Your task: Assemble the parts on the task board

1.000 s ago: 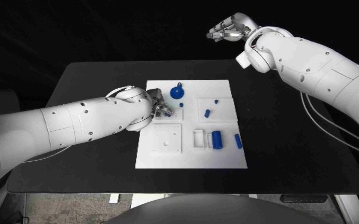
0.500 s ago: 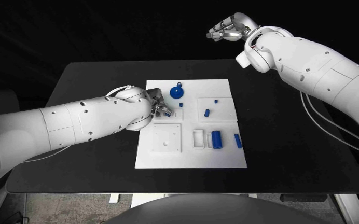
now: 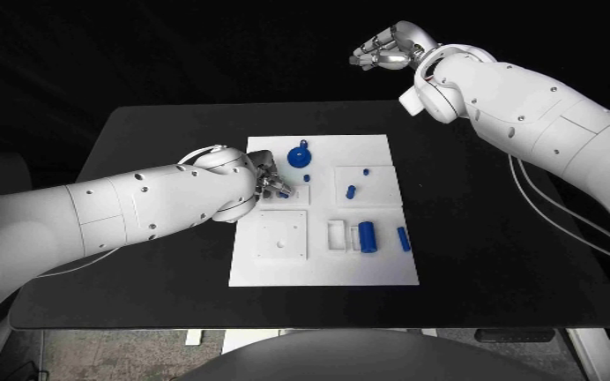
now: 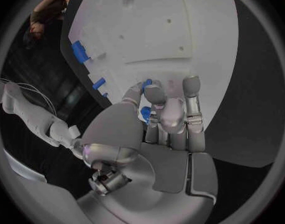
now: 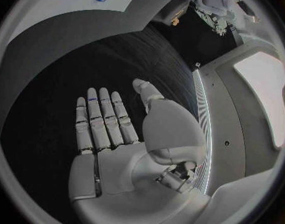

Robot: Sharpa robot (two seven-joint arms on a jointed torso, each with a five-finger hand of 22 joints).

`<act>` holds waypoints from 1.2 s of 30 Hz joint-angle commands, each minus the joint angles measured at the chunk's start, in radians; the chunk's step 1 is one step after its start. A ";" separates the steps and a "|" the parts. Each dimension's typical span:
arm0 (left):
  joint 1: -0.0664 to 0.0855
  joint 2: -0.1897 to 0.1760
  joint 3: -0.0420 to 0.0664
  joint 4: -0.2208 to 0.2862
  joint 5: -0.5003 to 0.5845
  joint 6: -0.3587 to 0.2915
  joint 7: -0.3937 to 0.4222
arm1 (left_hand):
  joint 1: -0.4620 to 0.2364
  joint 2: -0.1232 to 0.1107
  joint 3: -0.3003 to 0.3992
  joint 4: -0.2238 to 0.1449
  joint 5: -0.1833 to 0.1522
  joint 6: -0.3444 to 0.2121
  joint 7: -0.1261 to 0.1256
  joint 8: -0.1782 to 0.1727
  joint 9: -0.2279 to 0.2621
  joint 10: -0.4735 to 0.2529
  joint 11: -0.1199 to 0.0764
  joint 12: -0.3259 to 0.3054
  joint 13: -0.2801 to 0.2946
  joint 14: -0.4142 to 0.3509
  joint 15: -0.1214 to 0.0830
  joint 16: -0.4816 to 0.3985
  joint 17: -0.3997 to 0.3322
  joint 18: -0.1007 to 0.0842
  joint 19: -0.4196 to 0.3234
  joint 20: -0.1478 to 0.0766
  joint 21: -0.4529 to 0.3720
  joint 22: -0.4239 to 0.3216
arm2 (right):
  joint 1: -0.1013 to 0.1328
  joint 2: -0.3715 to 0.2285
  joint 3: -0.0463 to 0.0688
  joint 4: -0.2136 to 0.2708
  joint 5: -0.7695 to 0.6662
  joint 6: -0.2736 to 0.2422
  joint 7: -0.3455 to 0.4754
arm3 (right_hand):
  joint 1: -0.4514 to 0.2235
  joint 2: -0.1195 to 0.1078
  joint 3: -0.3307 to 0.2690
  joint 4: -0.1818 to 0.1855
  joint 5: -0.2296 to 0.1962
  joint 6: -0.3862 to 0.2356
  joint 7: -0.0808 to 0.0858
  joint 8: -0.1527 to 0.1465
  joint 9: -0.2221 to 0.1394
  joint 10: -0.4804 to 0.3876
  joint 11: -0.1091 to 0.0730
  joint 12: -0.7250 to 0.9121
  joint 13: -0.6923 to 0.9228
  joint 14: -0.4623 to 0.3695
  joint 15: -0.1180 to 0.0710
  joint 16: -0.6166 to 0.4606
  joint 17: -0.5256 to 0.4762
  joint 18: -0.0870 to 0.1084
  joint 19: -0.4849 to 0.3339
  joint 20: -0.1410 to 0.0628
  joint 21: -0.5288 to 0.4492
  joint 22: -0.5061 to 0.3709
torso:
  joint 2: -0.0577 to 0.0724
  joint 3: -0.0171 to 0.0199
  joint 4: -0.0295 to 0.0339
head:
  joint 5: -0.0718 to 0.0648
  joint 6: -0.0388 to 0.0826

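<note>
The white task board (image 3: 382, 268) lies mid-table and also appears in the left wrist view (image 4: 179, 30). My left hand (image 3: 267, 180) hovers low over the board's left-middle area. It pinches a small blue part (image 4: 144, 113) between thumb and fingers, and the part's tip shows in the head view (image 3: 285, 193). On the board are a round blue knob (image 3: 301, 155), a short blue peg (image 3: 351, 192), a blue cylinder (image 3: 368, 237) and a blue bar (image 3: 405, 239). My right hand (image 3: 388, 50) is raised beyond the table's far edge, its fingers (image 5: 102, 117) straight and holding nothing.
A square white recessed block (image 3: 282, 235) sits on the board's near left, just in front of my left hand. A white slotted holder (image 3: 338, 236) stands beside the blue cylinder. Bare black table (image 3: 495, 249) stretches right of the board.
</note>
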 commanded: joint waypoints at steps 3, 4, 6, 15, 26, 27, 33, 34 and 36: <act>-0.007 -0.001 -0.006 -0.008 0.002 0.024 -0.011 | 0.000 -0.014 -0.003 0.012 -0.006 0.063 -0.060 0.004 0.002 0.049 -0.022 0.002 -0.002 0.005 0.000 0.005 -0.003 0.001 -0.001 0.003 -0.005 0.015 | 0.000 0.000 0.000 0.002 0.003 0.016 0.005 | 0.013 0.004 -0.044 -0.015 0.017 -0.009 0.003 -0.002 0.000 -0.008 0.004 -0.005 -0.001 -0.020 0.003 -0.005 -0.002 0.004 -0.018 0.001 -0.007 -0.002 | 0.000 -0.0002 0.0006 | -0.002 0.000; -0.007 -0.001 -0.006 -0.008 0.002 0.023 -0.010 | -0.001 -0.015 -0.004 0.014 -0.006 0.063 -0.060 0.004 0.002 0.049 -0.022 0.002 -0.002 0.005 -0.001 0.005 -0.003 0.001 -0.001 0.003 -0.005 0.015 | 0.000 0.000 0.000 0.003 0.002 0.017 0.005 | 0.014 0.005 -0.052 -0.018 0.017 -0.009 0.003 -0.001 0.001 -0.008 0.004 -0.005 -0.001 -0.024 0.003 -0.004 -0.002 0.004 -0.021 0.002 -0.007 -0.002 | 0.000 -0.0002 0.0006 | -0.002 0.000; -0.007 -0.001 -0.006 -0.009 0.002 0.022 -0.010 | -0.002 -0.016 -0.005 0.015 -0.006 0.064 -0.061 0.004 0.002 0.049 -0.023 0.002 -0.002 0.005 -0.001 0.005 -0.003 0.000 -0.001 0.003 -0.005 0.016 | 0.000 0.000 0.000 0.003 0.002 0.019 0.005 | 0.014 0.006 -0.056 -0.020 0.017 -0.009 0.003 -0.001 0.001 -0.008 0.004 -0.005 -0.001 -0.025 0.003 -0.005 -0.002 0.004 -0.022 0.002 -0.007 -0.002 | 0.000 -0.0002 0.0003 | -0.002 0.000; -0.007 0.000 -0.006 -0.013 0.002 0.016 -0.006 | 0.001 -0.025 -0.015 0.042 -0.009 0.065 -0.061 0.004 0.005 0.048 -0.023 0.005 0.001 0.006 -0.001 0.007 -0.001 -0.002 -0.001 0.001 -0.005 0.016 | 0.000 0.000 0.000 0.003 0.001 0.021 0.005 | 0.016 0.011 -0.076 -0.025 0.019 -0.009 0.004 -0.001 0.001 -0.008 0.004 -0.005 -0.001 -0.032 0.004 -0.005 -0.002 0.004 -0.028 0.003 -0.008 -0.003 | 0.000 -0.0008 0.0004 | -0.004 0.000; -0.007 0.002 -0.006 -0.016 0.002 0.011 -0.002 | -0.002 -0.027 -0.019 0.048 -0.010 0.065 -0.061 0.004 0.005 0.049 -0.023 0.006 0.002 0.005 -0.001 0.007 -0.001 -0.002 -0.001 0.001 -0.005 0.016 | -0.001 0.000 0.000 0.004 0.001 0.023 0.004 | 0.016 0.013 -0.080 -0.027 0.019 -0.009 0.004 -0.001 0.001 -0.008 0.004 -0.005 -0.001 -0.035 0.005 -0.005 -0.002 0.004 -0.031 0.003 -0.008 -0.003 | 0.000 -0.0009 0.0004 | -0.004 0.000; -0.007 0.002 -0.006 -0.016 0.002 0.011 -0.002 | -0.003 -0.028 -0.020 0.050 -0.010 0.064 -0.061 0.003 0.005 0.049 -0.023 0.006 0.002 0.005 -0.001 0.008 0.000 -0.002 -0.001 0.001 -0.005 0.016 | -0.001 0.000 0.000 0.003 0.001 0.024 0.004 | 0.016 0.013 -0.080 -0.027 0.019 -0.009 0.004 -0.001 0.001 -0.008 0.004 -0.005 -0.001 -0.035 0.005 -0.005 -0.002 0.004 -0.031 0.003 -0.008 -0.003 | 0.000 -0.0012 0.0003 | -0.004 0.000; -0.007 0.002 -0.006 -0.019 0.003 0.007 0.000 | -0.011 -0.032 -0.026 0.059 -0.016 0.066 -0.062 0.004 0.005 0.049 -0.023 0.006 0.002 0.005 -0.001 0.008 0.000 -0.002 -0.001 0.001 -0.005 0.016 | -0.001 0.001 0.000 0.003 0.000 0.025 0.004 | 0.016 0.013 -0.080 -0.027 0.019 -0.009 0.004 -0.001 0.001 -0.008 0.004 -0.005 -0.001 -0.035 0.005 -0.005 -0.002 0.004 -0.031 0.003 -0.008 -0.003 | 0.000 -0.0009 0.0009 | -0.004 -0.002; -0.007 0.002 -0.006 -0.019 0.003 0.006 0.000 | -0.012 -0.033 -0.027 0.061 -0.016 0.066 -0.062 0.004 0.005 0.049 -0.023 0.006 0.002 0.006 -0.001 0.009 0.000 -0.002 -0.001 0.001 -0.005 0.016 | -0.002 0.001 0.000 0.003 0.000 0.025 0.004 | 0.016 0.013 -0.080 -0.027 0.019 -0.009 0.004 -0.001 0.001 -0.008 0.004 -0.005 -0.001 -0.035 0.005 -0.005 -0.002 0.004 -0.031 0.003 -0.008 -0.003 | 0.000 -0.0012 0.0011 | -0.004 -0.001; -0.007 0.002 -0.006 -0.020 0.003 0.005 0.001 | -0.014 -0.033 -0.029 0.064 -0.017 0.066 -0.062 0.004 0.005 0.048 -0.023 0.005 0.001 0.005 -0.001 0.008 0.000 -0.002 -0.001 0.001 -0.005 0.016 | -0.002 0.001 0.000 0.003 0.000 0.026 0.004 | 0.016 0.013 -0.080 -0.027 0.019 -0.009 0.004 -0.001 0.001 -0.008 0.004 -0.005 -0.001 -0.035 0.005 -0.005 -0.002 0.004 -0.031 0.003 -0.008 -0.003 | 0.000 -0.0010 0.0012 | -0.004 -0.001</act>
